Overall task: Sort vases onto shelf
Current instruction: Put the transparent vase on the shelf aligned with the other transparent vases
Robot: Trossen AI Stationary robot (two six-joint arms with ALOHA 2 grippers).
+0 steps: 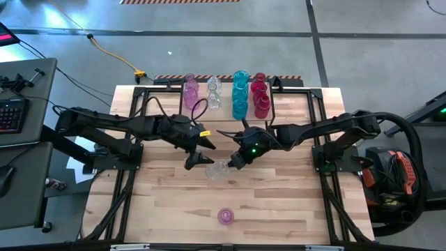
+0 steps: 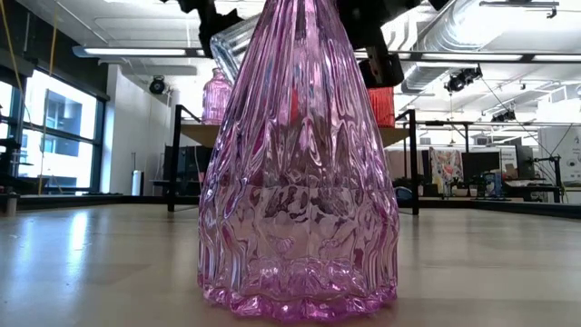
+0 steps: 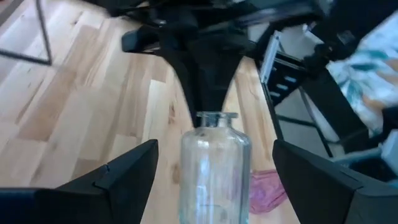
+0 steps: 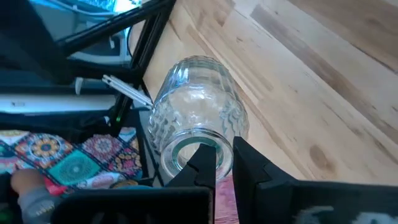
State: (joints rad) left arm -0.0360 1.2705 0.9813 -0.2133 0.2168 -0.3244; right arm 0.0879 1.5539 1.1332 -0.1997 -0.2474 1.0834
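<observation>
A clear ribbed vase (image 1: 217, 169) hangs above the table's middle, tilted with its base down to the left, in my right gripper (image 1: 233, 161), which is shut on it. My left gripper (image 1: 201, 153) is open; its fingers (image 3: 127, 174) are still short of the vase's body (image 3: 214, 168). A pink vase (image 1: 225, 216) stands on its base near the table's near edge and fills the low view (image 2: 300, 182). The shelf (image 2: 192, 134) at the far edge carries rows of pink (image 1: 190, 92), clear (image 1: 214, 93), teal (image 1: 240, 94) and red (image 1: 260, 94) vases. My right gripper holds the clear vase by the rim of its mouth (image 4: 186, 152). One finger (image 4: 202, 168) seems to sit inside the mouth and the other (image 4: 249, 163) outside the neck. The fingers come slanting down from the table's right. The vase is lifted clear, its base pointing toward the left gripper.
Black metal frames (image 1: 132, 139) run along the table's left and right sides. Bare wooden tabletop (image 1: 279, 202) lies around the pink vase. A desk with a keyboard (image 1: 12, 115) stands left of the table, and cables cross the floor behind it.
</observation>
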